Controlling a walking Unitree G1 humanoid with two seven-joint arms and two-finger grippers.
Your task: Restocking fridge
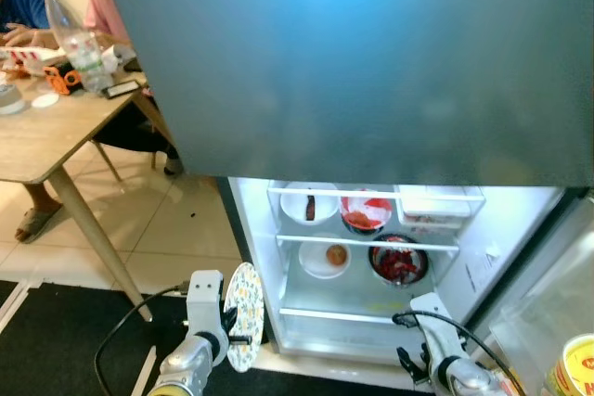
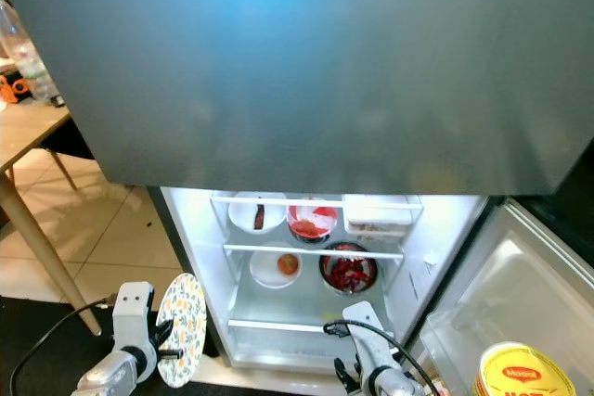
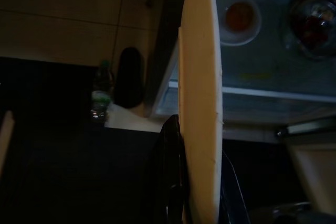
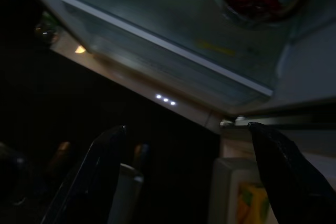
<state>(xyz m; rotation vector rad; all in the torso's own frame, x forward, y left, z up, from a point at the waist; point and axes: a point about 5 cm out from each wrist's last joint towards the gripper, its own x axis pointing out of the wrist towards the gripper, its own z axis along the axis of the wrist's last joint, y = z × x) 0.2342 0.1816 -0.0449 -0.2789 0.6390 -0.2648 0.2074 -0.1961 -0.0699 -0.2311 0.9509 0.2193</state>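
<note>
- Left tool (image 1: 232, 333) clamps a patterned plate (image 1: 245, 315) on edge, just outside the open fridge (image 1: 371, 271).
- Right tool (image 4: 184, 177) hangs empty, fingers spread wide, below the fridge's lower shelf (image 1: 357, 314).
- Beyond both tools, bowls (image 1: 399, 261) sit on the lit shelves.

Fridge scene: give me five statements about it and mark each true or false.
1. The left hand holds a plate on edge. True.
2. The right hand is shut on a bowl. False: its fingers are open with nothing between them.
3. The fridge is closed. False: it is open and lit.
4. A dark bowl of red food sits on the second shelf. True.
5. The plate already lies on a shelf. False: it is in front of the fridge, outside it.
</note>
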